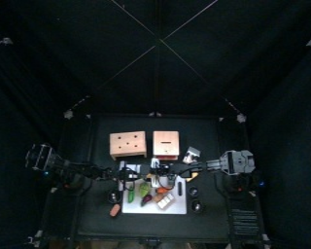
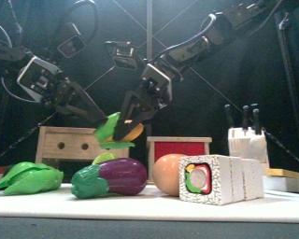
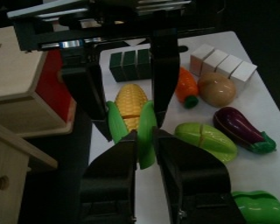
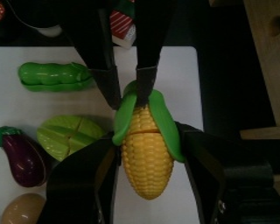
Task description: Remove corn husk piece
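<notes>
The corn (image 4: 149, 166) hangs in the air above the white board (image 1: 185, 201), its yellow cob wrapped in green husk pieces. My right gripper (image 4: 149, 144) is shut on the cob, one jaw on each side. My left gripper (image 3: 140, 133) meets it from the opposite side, its jaws closed on a green corn husk piece (image 3: 143, 147) at the cob's end. In the front view the corn (image 2: 119, 128) sits between the left gripper (image 2: 106, 119) and the right gripper (image 2: 135, 119), above the toy vegetables.
On the board lie a green pea pod, an eggplant (image 2: 112, 176), a brown egg (image 2: 171, 173) and a sushi roll (image 2: 222, 179). Behind stand a wooden box (image 2: 67, 143), a red-fronted box (image 2: 179, 145) and a white knife block (image 2: 249, 142).
</notes>
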You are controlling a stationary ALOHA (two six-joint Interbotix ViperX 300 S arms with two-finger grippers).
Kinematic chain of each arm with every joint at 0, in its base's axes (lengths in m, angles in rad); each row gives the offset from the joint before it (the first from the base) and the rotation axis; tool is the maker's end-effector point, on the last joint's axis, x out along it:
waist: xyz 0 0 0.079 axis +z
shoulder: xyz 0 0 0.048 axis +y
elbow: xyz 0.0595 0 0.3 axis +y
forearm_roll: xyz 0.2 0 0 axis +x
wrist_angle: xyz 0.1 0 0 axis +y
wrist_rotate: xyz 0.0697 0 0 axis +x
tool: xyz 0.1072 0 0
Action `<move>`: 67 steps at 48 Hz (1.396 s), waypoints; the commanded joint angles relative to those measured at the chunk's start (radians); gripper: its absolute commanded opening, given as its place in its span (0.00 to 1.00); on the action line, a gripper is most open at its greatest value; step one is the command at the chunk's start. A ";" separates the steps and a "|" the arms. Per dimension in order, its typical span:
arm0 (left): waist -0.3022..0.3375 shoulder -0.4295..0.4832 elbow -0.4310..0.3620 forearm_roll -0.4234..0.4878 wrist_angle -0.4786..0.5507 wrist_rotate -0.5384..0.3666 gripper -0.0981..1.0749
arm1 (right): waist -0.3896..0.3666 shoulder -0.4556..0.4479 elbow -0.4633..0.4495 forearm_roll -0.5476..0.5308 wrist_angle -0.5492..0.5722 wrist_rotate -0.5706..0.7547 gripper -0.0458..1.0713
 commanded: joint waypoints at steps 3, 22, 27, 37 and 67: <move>0.003 -0.011 -0.011 -0.002 -0.005 0.000 0.45 | -0.008 -0.046 -0.025 0.005 -0.009 0.005 0.64; 0.011 -0.072 0.032 -0.017 -0.006 0.000 0.45 | -0.006 -0.049 -0.005 0.005 -0.005 0.006 0.64; 0.011 -0.100 0.049 -0.031 -0.008 0.000 0.45 | -0.008 -0.051 0.000 0.005 -0.006 0.005 0.64; 0.011 -0.133 0.074 -0.034 -0.005 0.000 0.45 | -0.008 -0.052 0.006 0.005 -0.005 0.005 0.64; 0.011 -0.138 0.078 -0.037 -0.003 -0.002 0.45 | -0.003 -0.075 0.026 0.005 -0.005 0.005 0.64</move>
